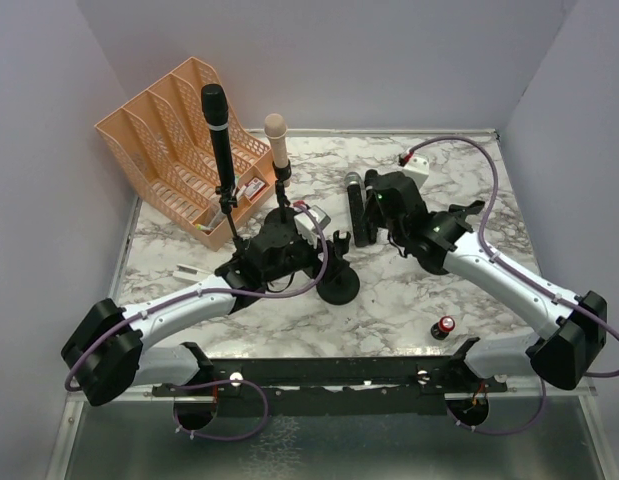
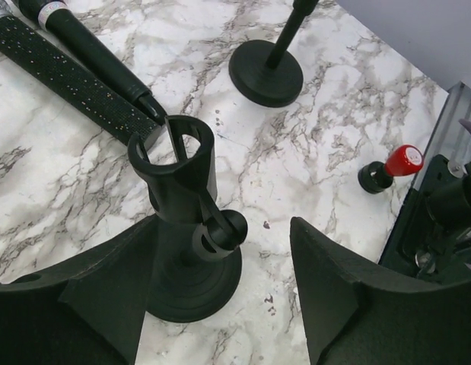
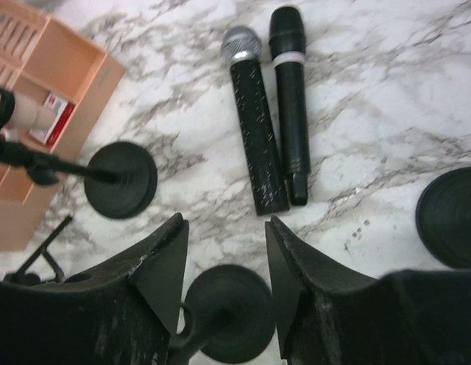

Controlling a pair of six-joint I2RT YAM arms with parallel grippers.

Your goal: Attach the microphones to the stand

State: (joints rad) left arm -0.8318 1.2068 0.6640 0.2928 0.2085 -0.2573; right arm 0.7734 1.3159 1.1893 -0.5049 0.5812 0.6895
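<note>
**Two mics clipped, two flat on the table, both grippers empty**

Top view: one all-black mic [image 1: 217, 125] stood upright in a stand clip left of centre. The peach-pink mic [image 1: 277, 138] stood upright on the next stand, just to its right. The peach file organizer [image 1: 159, 130] sat directly behind both, upper left.

Right wrist view: the silver-mesh mic [image 3: 250, 129] and the second black mic [image 3: 290, 99] lay flat side by side at top centre on the marble table [image 3: 372, 152], heads toward the top edge. The right gripper [image 3: 224, 224] had its fingers spread with nothing between them. A stand base [image 3: 227, 312] sat under the gap at bottom centre. Two more bases crowded in, one mid-left and one at the right edge.

Left wrist view: the left gripper [image 2: 224, 228] was spread wide around the empty stand [image 2: 174, 163]. Whether it touched the stand was unclear. The stand's clip held nothing, and the two flat mics lay just behind it, upper left. A red-topped item [image 2: 391, 167] stood mid-right, well apart.
</note>
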